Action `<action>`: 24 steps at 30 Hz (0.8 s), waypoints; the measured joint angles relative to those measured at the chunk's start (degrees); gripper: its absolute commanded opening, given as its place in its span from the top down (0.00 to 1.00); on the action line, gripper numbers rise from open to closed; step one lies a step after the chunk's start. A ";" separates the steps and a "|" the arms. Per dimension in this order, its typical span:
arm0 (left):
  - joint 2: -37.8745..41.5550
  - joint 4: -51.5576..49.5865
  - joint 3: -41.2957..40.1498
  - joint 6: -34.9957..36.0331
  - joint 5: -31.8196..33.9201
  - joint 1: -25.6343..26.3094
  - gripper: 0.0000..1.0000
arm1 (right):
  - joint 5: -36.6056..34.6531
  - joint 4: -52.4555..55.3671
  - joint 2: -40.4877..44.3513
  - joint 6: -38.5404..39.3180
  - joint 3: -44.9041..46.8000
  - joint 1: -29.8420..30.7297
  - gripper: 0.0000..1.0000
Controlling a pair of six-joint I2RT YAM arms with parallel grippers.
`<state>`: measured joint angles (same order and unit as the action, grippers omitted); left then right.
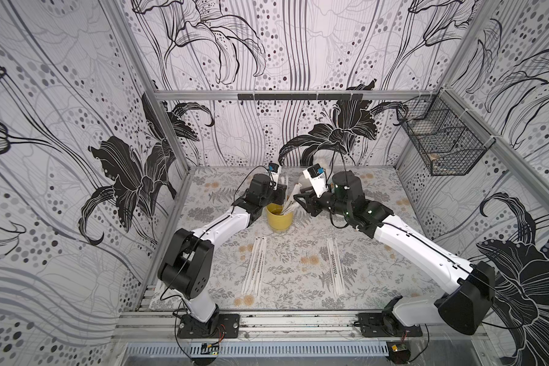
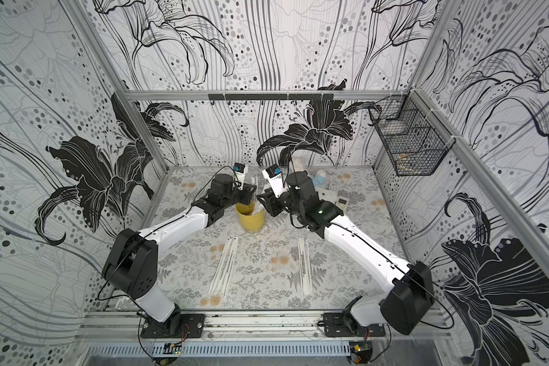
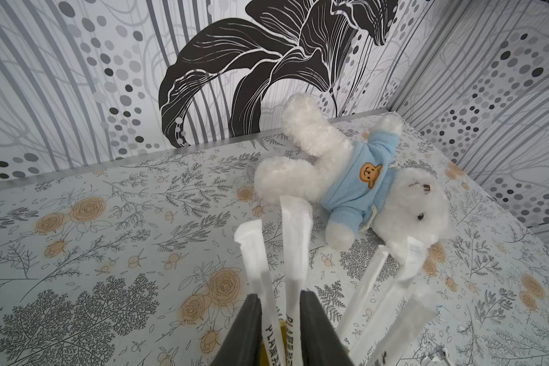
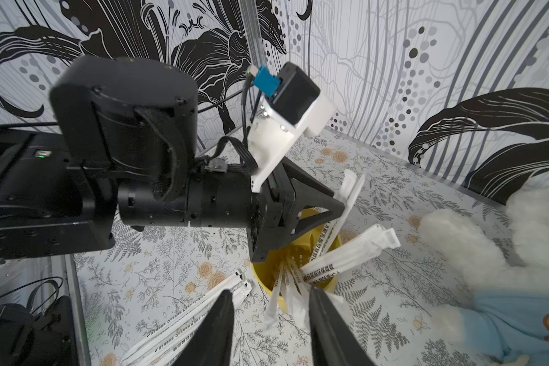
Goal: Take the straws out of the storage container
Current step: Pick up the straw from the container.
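Nearest, loose straws [image 1: 256, 266] lie flat on the mat by the L arm [image 1: 222, 225]. They're long thin white paper sleeves w/ flat crimped ends & a line of dark print down each. A second bunch [image 1: 334, 266] lies by the R arm [image 1: 409, 240]; both run near-to-far, well apart. Behind & between them the storage container [image 1: 279, 220] stands upright. It's a smooth mustard-yellow cylindrical cup w/ more straws fanned out of its mouth, each taller than the cup. L gripper [image 3: 279, 294], w/ matte black wedge fingers, is over the cup's L rim. Its jaws are set narrow round two near-upright straws, "PLA" legible on one. The pads sit at the wrappers but a sliver shows btw the two, so can't tell if it's a real clamp. R gripper [image 4: 270, 291] is just R of the cup, jaws well apart, nothing in them; the straws leaning its way end in front of the gap. Past the cup a teddy [image 3: 355, 187] lies face-up: fluffy white plush, pale-blue knit jumper w/ a tan bear patch. Near it is a small white remote [image 2: 342, 200]. Surface: table mat [image 1: 298, 285], flat, printed w/ grey ferns & tan roses. A bare alu rail [image 1: 267, 320] along the near edge carries both arm bases. Room: three walls papered in b/w lilies, wavy lines & grey dots, alu posts at the corners. A black hook bar [image 1: 298, 96] is on the back wall & a black wire-mesh basket [image 1: 441, 139] hangs on the R wall.
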<state>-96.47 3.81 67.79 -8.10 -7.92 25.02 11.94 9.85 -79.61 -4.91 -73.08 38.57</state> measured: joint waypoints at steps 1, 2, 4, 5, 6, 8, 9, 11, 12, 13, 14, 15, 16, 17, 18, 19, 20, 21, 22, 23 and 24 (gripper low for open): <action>-0.02 -0.35 0.00 0.02 0.00 -0.02 0.74 | -0.02 0.00 0.00 0.04 0.00 0.00 0.57; -0.02 -0.66 0.00 0.02 0.00 -0.02 0.75 | -0.20 0.00 0.00 0.04 0.00 0.00 0.57; -0.02 -0.90 0.00 0.02 0.00 -0.04 0.75 | -0.42 0.00 0.00 0.04 0.00 0.00 0.57; -0.02 -0.94 0.00 0.00 0.00 -0.07 0.75 | -0.42 0.00 0.00 0.04 0.00 0.00 0.57; -0.02 -0.94 0.00 0.00 0.00 -0.15 0.75 | -0.44 0.00 -0.04 0.04 0.00 0.00 0.57; -0.09 -0.98 0.04 0.00 -0.02 -0.44 0.75 | -0.44 0.00 -0.07 0.04 0.00 0.00 0.57; -0.35 -1.16 0.31 -0.02 -0.02 -0.66 0.75 | -0.44 0.00 -0.07 0.04 0.00 0.00 0.57; -1.11 -1.14 1.03 -0.04 -0.02 -0.92 0.75 | -0.44 0.00 -0.09 0.04 0.00 0.00 0.58; -1.44 -1.09 1.25 -0.07 -0.07 -1.07 0.75 | -0.44 0.00 -0.11 0.04 0.00 0.00 0.58; -1.79 -1.09 1.42 -0.09 -0.11 -1.11 0.75 | -0.44 0.00 -0.15 0.04 0.00 0.00 0.58; -2.14 -1.16 1.66 -0.09 -0.22 -1.18 0.75 | -0.44 0.00 -0.17 0.04 0.00 0.00 0.58; -2.47 -1.18 1.88 -0.11 -0.28 -1.27 0.75 | -0.44 0.02 -0.22 0.04 0.00 0.00 0.58; -2.78 -1.18 2.03 -0.11 -0.48 -1.33 0.75 | -0.46 0.00 -0.22 0.04 0.00 0.00 0.58; -3.08 -1.27 2.21 -0.13 -0.68 -1.33 0.76 | -0.46 0.00 -0.26 0.04 0.00 0.00 0.58; -3.26 -1.27 2.36 -0.13 -0.76 -1.33 0.77 | -0.50 0.00 -0.26 0.04 0.00 0.00 0.58; -3.43 -1.40 2.62 -0.15 -0.90 -1.33 0.79 | -0.63 0.02 -0.28 0.04 0.00 0.00 0.58; -3.54 -1.40 2.84 -0.15 -0.98 -1.36 0.81 | -0.66 0.00 -0.28 0.04 0.00 0.00 0.59; -3.54 -1.36 2.91 -0.13 -1.07 -1.36 0.84 | -0.83 0.00 -0.28 0.04 0.00 0.00 0.59; -3.54 -1.36 2.93 -0.15 -1.16 -1.36 0.87 | -0.85 0.00 -0.28 0.07 0.00 0.00 0.59; -3.54 -1.36 2.93 -0.17 -1.29 -1.38 0.89 | -0.87 0.00 -0.28 0.04 0.00 0.00 0.59; -3.54 -1.38 2.93 -0.13 -1.38 -1.40 0.91 | -0.87 0.00 -0.28 0.04 0.00 0.00 0.59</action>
<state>-100.01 2.44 70.72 -8.23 -9.30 23.62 11.07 9.85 -79.90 -4.86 -73.08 38.57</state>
